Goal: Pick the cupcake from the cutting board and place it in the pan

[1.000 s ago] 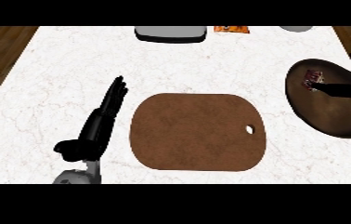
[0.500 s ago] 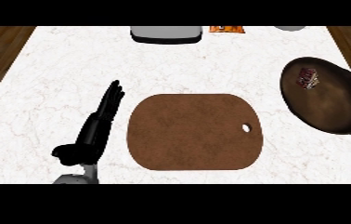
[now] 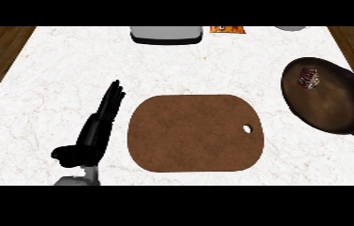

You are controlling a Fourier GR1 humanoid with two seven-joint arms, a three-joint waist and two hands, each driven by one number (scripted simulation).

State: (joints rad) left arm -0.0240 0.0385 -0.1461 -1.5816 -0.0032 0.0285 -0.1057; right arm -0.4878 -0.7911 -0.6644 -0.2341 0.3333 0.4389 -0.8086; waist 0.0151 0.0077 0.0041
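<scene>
The cupcake lies inside the dark brown pan at the right edge of the counter, near the pan's far side. In the middle of the counter lies the brown cutting board, bare, with a small hole near its right edge. My left hand rests to the left of the board, fingers straight and pointing away, thumb out to the left, holding nothing. My right hand does not show in the head view.
A grey and black appliance stands at the far edge, with an orange packet to its right and a grey round object farther right. Wooden floor shows past the counter's left side.
My right hand, which was over the pan by the cupcake a second ago, has withdrawn out of view. The cupcake stays in the pan. The left hand has not moved.
</scene>
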